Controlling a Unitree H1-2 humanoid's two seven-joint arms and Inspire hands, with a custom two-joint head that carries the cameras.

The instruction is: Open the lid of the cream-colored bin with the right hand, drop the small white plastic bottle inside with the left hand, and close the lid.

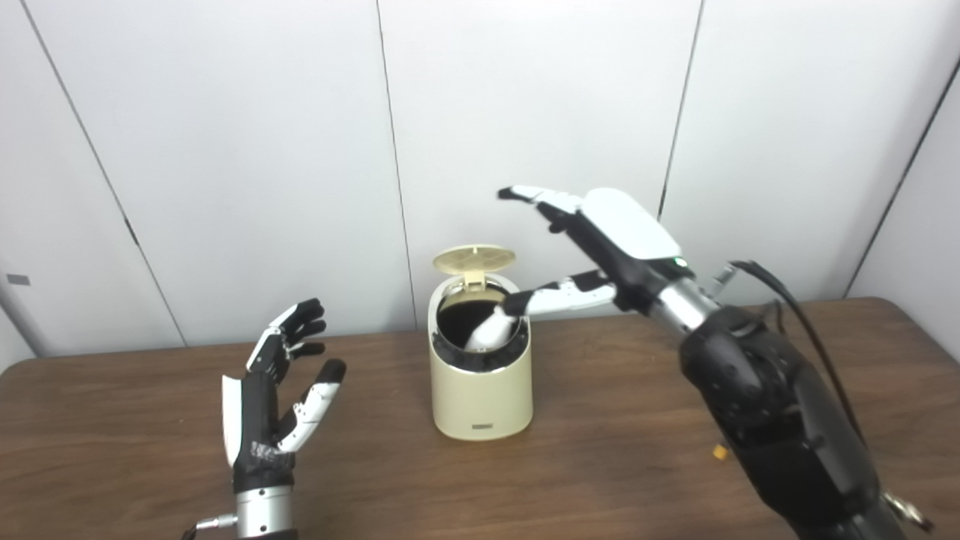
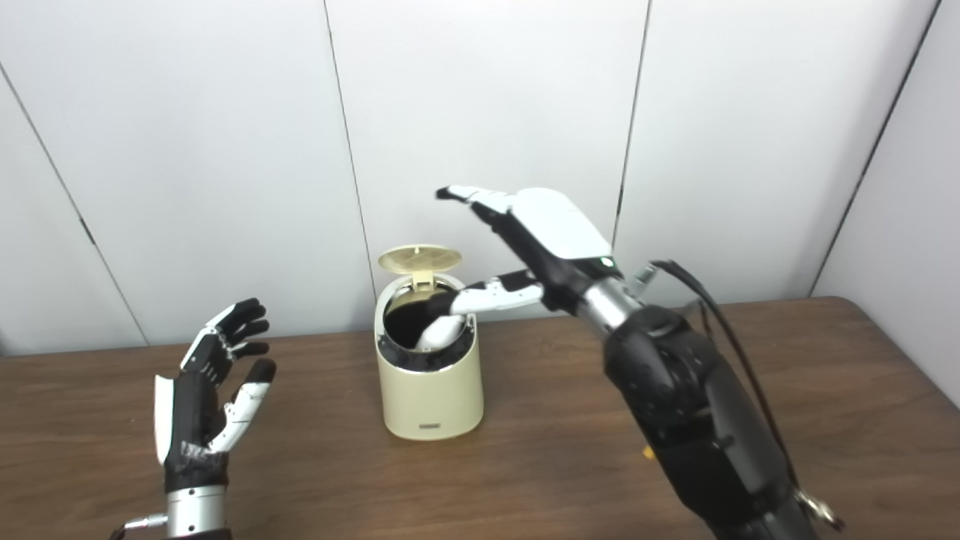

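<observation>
The bottle (image 1: 491, 330) lies inside the open bin (image 1: 480, 390), leaning, long axis tilted up toward the right. The lid (image 1: 474, 259) stands raised. Both the left hand (image 1: 274, 397) and right hand (image 1: 600, 247) are empty, fingers apart.

Bin (image 1: 481, 390): cream body, black inside rim. Lid (image 1: 474, 259): cream-yellow, grid pattern on underside. Bottle (image 1: 489, 331) in bin: white. Left hand (image 1: 274, 397): black palm, white-and-black fingers. Right hand (image 1: 600, 247): white back, black fingertips. Table (image 1: 600, 450): dark brown woodgrain. Far wall (image 1: 225, 150): pale grey panels, dark seams.
</observation>
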